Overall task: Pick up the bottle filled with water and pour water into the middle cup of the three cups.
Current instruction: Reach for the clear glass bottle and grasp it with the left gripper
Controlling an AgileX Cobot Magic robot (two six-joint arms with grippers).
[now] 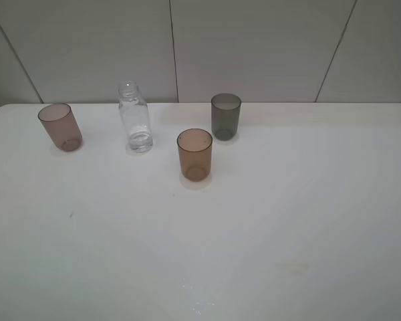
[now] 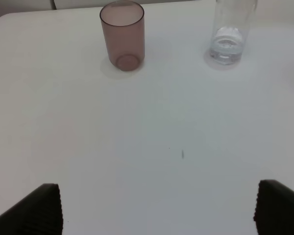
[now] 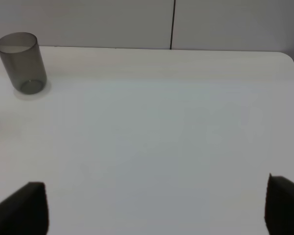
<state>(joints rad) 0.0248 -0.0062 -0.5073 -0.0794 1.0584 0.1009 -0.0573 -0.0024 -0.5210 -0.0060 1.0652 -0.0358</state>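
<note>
The left gripper and right gripper peek in at the lower corners of their views, jaws spread wide, empty. The small clear uncapped plastic bottle stands upper left of centre in the high view. The translucent amber plastic tumbler stands near it, lower right. A hard squeeze could slop water, and a careless sweep could topple the tumbler. The water level is unclear.
</note>
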